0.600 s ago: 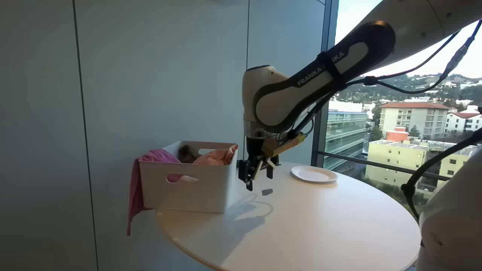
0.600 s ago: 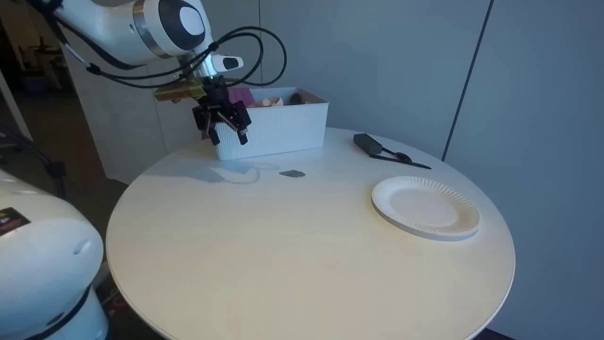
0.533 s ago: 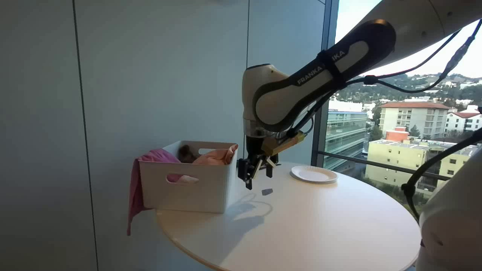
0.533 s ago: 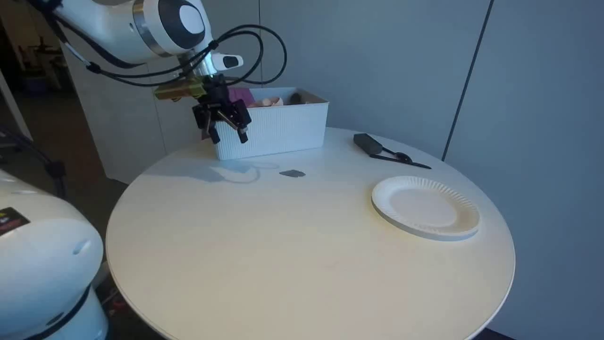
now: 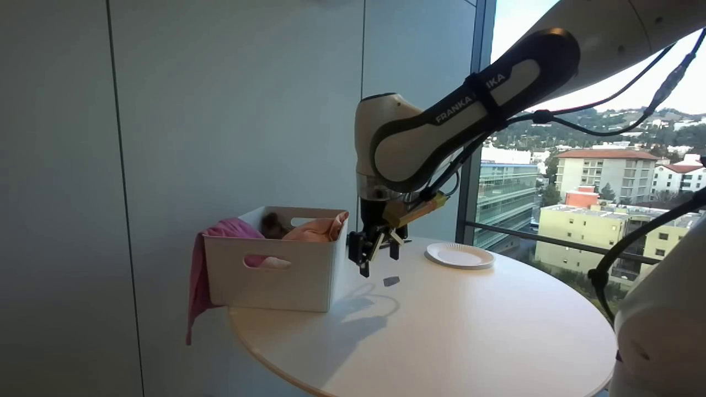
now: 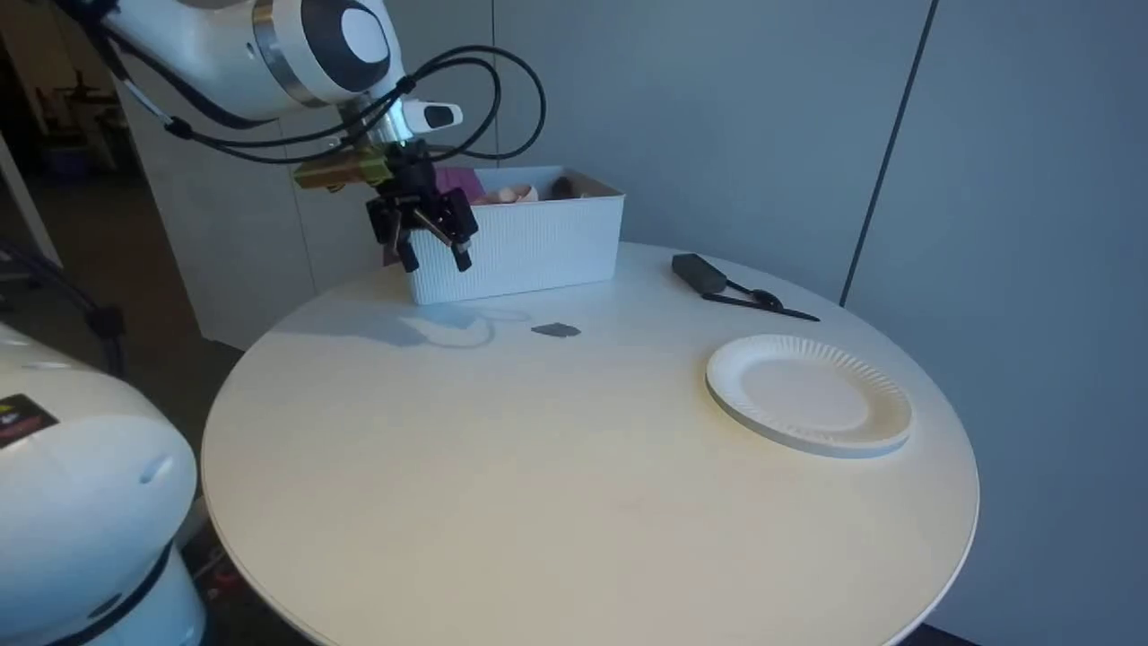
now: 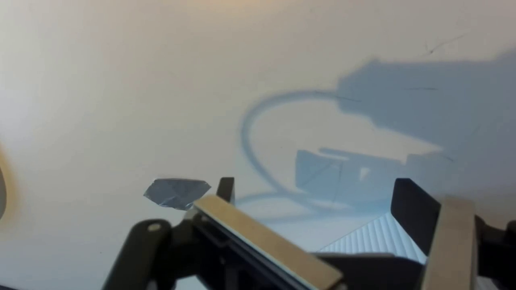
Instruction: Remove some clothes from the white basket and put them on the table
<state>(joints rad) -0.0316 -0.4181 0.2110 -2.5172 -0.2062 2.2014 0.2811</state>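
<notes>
in an exterior view the empty gripper [image 5: 379, 263] hangs, jaws apart, right of the white basket [image 5: 276, 289] (presumably staged for clothes [image 5: 311, 231]).

In an exterior view the white arm [image 5: 612, 55] extends from the upper right, its dark-edged forearm [image 5: 524, 82] slanting down to the wrist [image 5: 380, 165]. There it bends, and the hand [image 6: 436, 260] hangs in mid-air, fingertips [image 6: 463, 260] pointing down. In the wrist view the black fingers [image 7: 415, 213] stand wide apart, one on either side of a broad gap. Black cables [image 6: 405, 87] loop out past the wrist.
</notes>
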